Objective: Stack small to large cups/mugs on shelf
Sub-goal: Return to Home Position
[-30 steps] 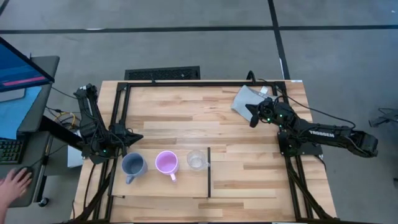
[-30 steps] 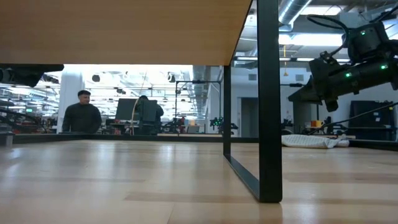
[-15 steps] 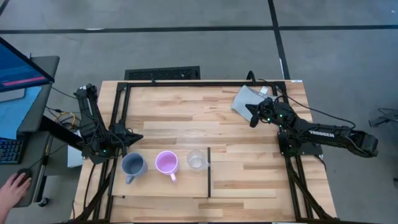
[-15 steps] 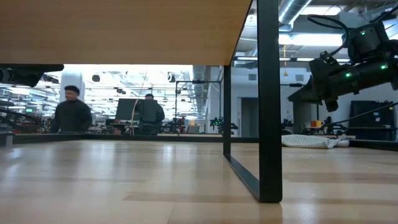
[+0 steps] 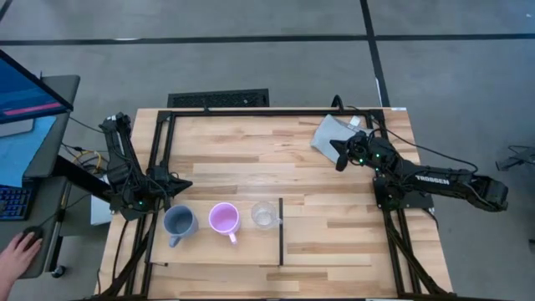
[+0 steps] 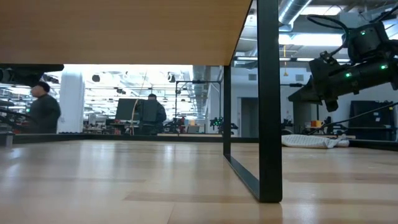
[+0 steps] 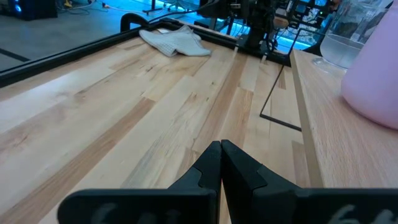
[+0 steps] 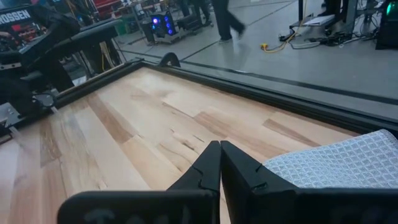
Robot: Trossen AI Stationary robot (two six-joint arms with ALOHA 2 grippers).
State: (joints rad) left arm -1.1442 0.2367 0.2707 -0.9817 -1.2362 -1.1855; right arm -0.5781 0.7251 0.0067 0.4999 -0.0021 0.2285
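Note:
Three vessels stand in a row on the pale shelf board (image 5: 242, 249) near the table's front: a blue-grey mug (image 5: 179, 222) at the left, a pink-purple mug (image 5: 223, 219) in the middle, a clear cup (image 5: 264, 216) at the right beside the thin black strip (image 5: 281, 232). Each rests on its base. My left gripper (image 5: 185, 185) is shut and empty, just behind the blue-grey mug; its wrist view shows the pink mug (image 7: 373, 81) and clear cup (image 7: 351, 31). My right gripper (image 5: 336, 154) is shut and empty at the far right, beside the grey cloth (image 5: 333, 132).
A black metal frame (image 5: 159, 167) runs around the tabletop; the shelf's post (image 6: 269, 99) stands in the low view. The grey cloth (image 8: 336, 165) lies at the table's far right corner. A person's hand (image 5: 15, 252) is at a desk off the table's left. Bare tabletop (image 5: 251, 159) lies between the arms.
Neither arm nor any vessel has moved. The person's hand at the left desk has shifted a little, and a person in the room behind has walked toward the left.

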